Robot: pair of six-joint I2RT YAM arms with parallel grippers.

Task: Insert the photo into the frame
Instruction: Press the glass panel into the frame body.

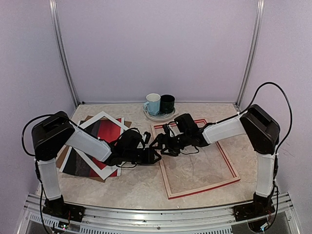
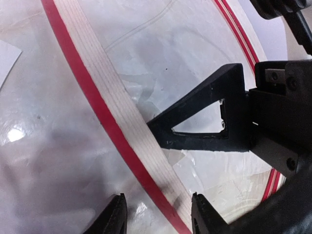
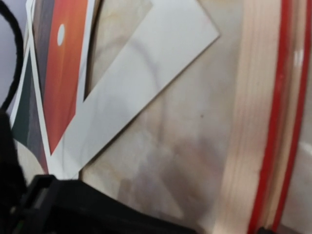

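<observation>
The frame (image 1: 230, 163) lies flat right of centre, pale wood side up with red edges. The photo (image 1: 109, 130), red sky over dark sea, lies at the left, partly under a white mat (image 1: 100, 118). My left gripper (image 1: 155, 155) is at the frame's left rail. In the left wrist view it (image 2: 158, 217) stands open, with the rail (image 2: 112, 102) running between its fingertips, clear of both. My right gripper (image 1: 165, 144) hovers open over the frame's upper left. One of its fingers (image 2: 204, 112) reaches the rail's inner edge. The right wrist view shows the photo (image 3: 63, 73), the mat (image 3: 146, 68) and the frame (image 3: 248, 122), but not its own fingers.
A brown backing board (image 1: 62, 157) lies under the photo at the left. At the back centre, a pale blue mug (image 1: 152, 103) and a black cup (image 1: 167, 103) stand on a plate (image 1: 158, 117). Metal posts and lilac walls close in the sides and back.
</observation>
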